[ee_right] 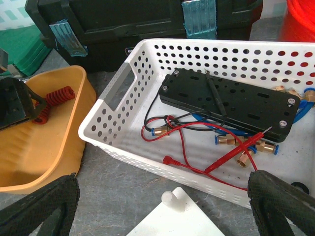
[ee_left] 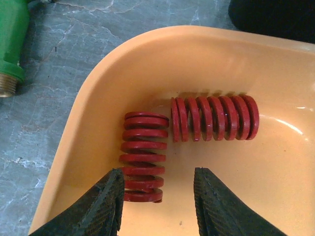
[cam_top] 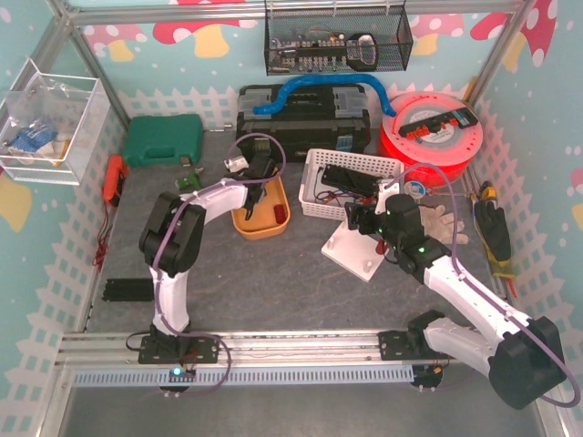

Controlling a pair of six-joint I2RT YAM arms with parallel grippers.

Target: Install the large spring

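Note:
Two red coil springs of about equal size lie in the orange tray [ee_left: 98,83]: one lengthwise [ee_left: 142,156], one crosswise [ee_left: 215,118]. My left gripper [ee_left: 157,196] is open low in the tray, and the near end of the lengthwise spring sits between its fingertips, close to the left finger [ee_left: 106,201]. In the top view the left gripper [cam_top: 260,187] is over the tray [cam_top: 262,228]. My right gripper [ee_right: 162,206] is open wide and empty above the white plate [ee_right: 182,221] with its upright peg [ee_right: 171,197]. It also shows in the top view [cam_top: 364,218].
A white perforated basket [ee_right: 118,142] holds a black block [ee_right: 229,103], red and black leads and brass fittings, right next to the plate. Behind stand a black toolbox [cam_top: 305,114], a green case [cam_top: 164,138] and a red reel [cam_top: 433,132]. Gloves [cam_top: 442,223] lie at the right.

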